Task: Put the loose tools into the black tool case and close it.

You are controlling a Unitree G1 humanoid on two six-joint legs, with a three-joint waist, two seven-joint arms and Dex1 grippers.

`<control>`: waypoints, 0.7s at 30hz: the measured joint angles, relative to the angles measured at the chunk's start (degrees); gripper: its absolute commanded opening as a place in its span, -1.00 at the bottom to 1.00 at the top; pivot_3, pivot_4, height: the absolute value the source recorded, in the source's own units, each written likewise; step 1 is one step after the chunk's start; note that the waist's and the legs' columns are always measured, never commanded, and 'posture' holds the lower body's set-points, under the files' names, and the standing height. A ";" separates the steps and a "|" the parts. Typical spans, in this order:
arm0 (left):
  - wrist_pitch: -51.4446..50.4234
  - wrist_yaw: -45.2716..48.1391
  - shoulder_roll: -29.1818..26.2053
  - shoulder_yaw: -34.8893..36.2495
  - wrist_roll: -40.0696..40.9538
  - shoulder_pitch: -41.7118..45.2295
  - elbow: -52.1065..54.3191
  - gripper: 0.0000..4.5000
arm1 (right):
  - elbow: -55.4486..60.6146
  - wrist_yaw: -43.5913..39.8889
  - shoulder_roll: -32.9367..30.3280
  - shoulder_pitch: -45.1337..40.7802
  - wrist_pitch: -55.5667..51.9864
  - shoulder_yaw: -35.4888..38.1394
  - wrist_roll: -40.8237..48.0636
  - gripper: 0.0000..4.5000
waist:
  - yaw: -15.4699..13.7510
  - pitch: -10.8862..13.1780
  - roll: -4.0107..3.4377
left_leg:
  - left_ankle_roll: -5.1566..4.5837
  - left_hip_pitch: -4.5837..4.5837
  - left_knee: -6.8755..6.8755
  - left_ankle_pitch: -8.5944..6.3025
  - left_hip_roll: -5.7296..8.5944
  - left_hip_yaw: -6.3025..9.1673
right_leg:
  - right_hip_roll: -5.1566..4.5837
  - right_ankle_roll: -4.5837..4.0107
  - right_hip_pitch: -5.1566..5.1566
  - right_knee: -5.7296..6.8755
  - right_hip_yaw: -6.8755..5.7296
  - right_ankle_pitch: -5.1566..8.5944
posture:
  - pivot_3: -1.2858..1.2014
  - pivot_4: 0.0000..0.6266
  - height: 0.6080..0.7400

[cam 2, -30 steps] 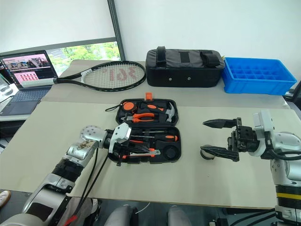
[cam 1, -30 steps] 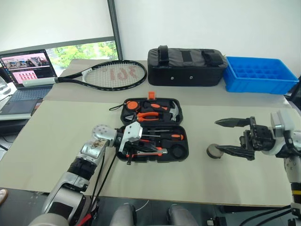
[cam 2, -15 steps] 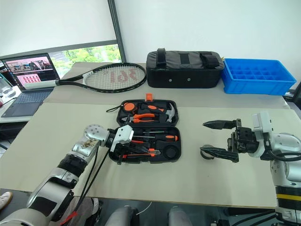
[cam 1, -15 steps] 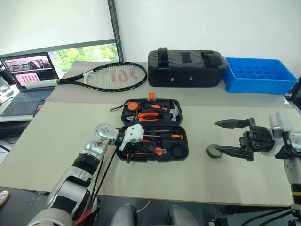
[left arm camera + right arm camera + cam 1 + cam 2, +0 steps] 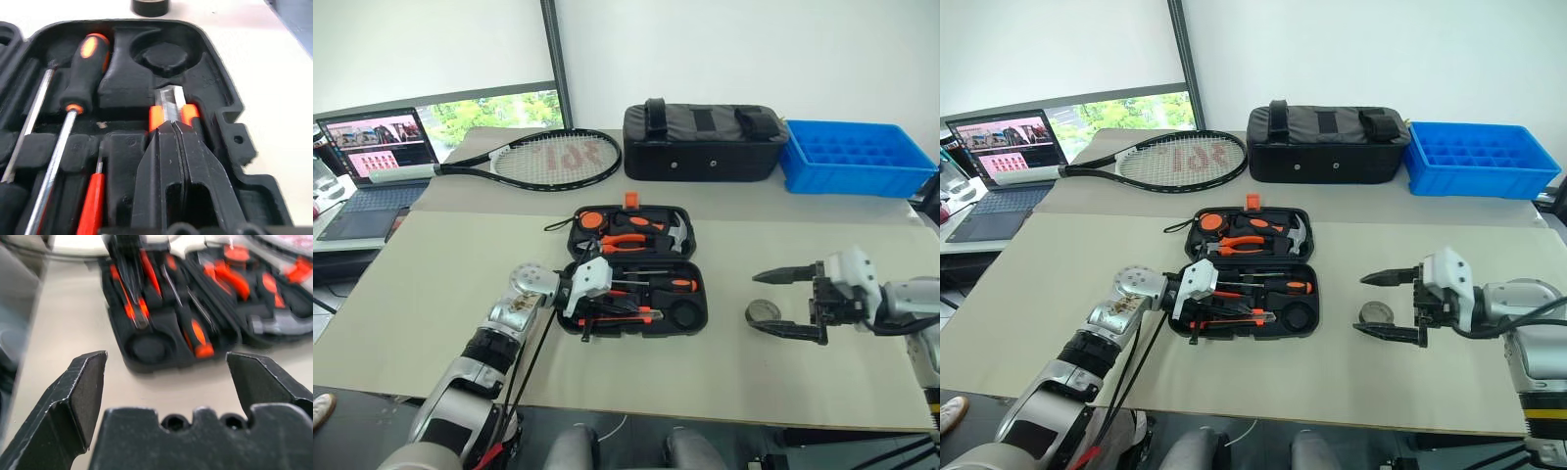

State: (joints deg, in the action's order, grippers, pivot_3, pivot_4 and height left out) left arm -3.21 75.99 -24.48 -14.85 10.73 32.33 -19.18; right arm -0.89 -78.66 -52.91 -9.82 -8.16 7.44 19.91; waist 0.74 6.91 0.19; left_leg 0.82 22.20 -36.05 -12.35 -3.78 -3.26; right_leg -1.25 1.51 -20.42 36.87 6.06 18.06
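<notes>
The left gripper (image 5: 172,128) is clenched tight, its two black fingers pressed together with no gap, their tips resting on the black-and-orange utility knife (image 5: 170,106) that lies in its slot in the small black moulded-plastic tool case (image 5: 631,267); whether it actually pinches the knife, I cannot tell. Beside the knife in the case's near half sit a chunky orange-and-black-handled screwdriver (image 5: 84,63), a thin orange screwdriver (image 5: 91,203), and an empty round recess (image 5: 164,55). The case lies open on the tan table mat (image 5: 431,294), its far half holding other tools.

The right gripper (image 5: 1383,305), well to the right of the case, is spread wide and holds nothing; its fingers are in the air above the small dark tape roll (image 5: 1372,314), not yet around it. The roll sits on the mat to the right of the case, apart from it.
</notes>
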 measured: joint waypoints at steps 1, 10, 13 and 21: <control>-2.74 0.16 -1.15 0.84 1.69 -0.17 3.03 -0.75 | -0.10 0.51 -0.42 0.07 0.22 -0.87 -1.60 1.00 | 0.08 0.02 -0.02 | 0.00 0.02 0.03 0.00 -0.02 0.01 | 0.02 -0.01 -0.05 0.01 0.00 0.00 | 0.03 -0.52 0.51; -21.02 2.60 -17.24 7.08 11.37 1.20 25.95 0.70 | -1.49 3.37 -2.95 0.14 0.63 -5.78 -9.41 1.00 | 0.21 0.18 0.12 | 0.01 -0.05 0.14 0.00 -0.02 -0.01 | 0.02 -0.08 0.01 -0.13 0.03 -0.01 | 0.03 -0.52 0.51; -23.20 3.81 -21.31 7.78 12.58 1.16 29.52 1.00 | -1.47 3.83 -2.94 -0.14 0.62 -6.95 -9.76 0.68 | 0.25 0.20 0.14 | 0.01 -0.06 0.14 0.00 -0.02 -0.02 | 0.02 0.01 0.01 -0.13 0.04 0.05 | 0.03 -0.52 0.51; -28.02 4.66 -29.13 11.96 17.26 1.31 37.21 1.00 | -1.92 5.57 -2.92 -0.97 1.34 -9.27 -12.40 -0.55 | 0.12 0.21 0.14 | 0.01 -0.07 0.15 0.00 -0.02 -0.03 | 0.01 0.09 0.00 -0.14 0.04 0.14 | 0.03 -0.52 0.51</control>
State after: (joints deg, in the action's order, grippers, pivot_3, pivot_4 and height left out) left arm -31.23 80.66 -53.62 -2.90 27.99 33.64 18.03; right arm -2.81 -73.08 -55.83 -10.79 -6.82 -1.82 7.51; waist 0.86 7.12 0.33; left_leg 0.82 22.14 -35.90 -12.35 -3.80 -3.29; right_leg -1.24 1.60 -20.41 36.73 6.10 18.20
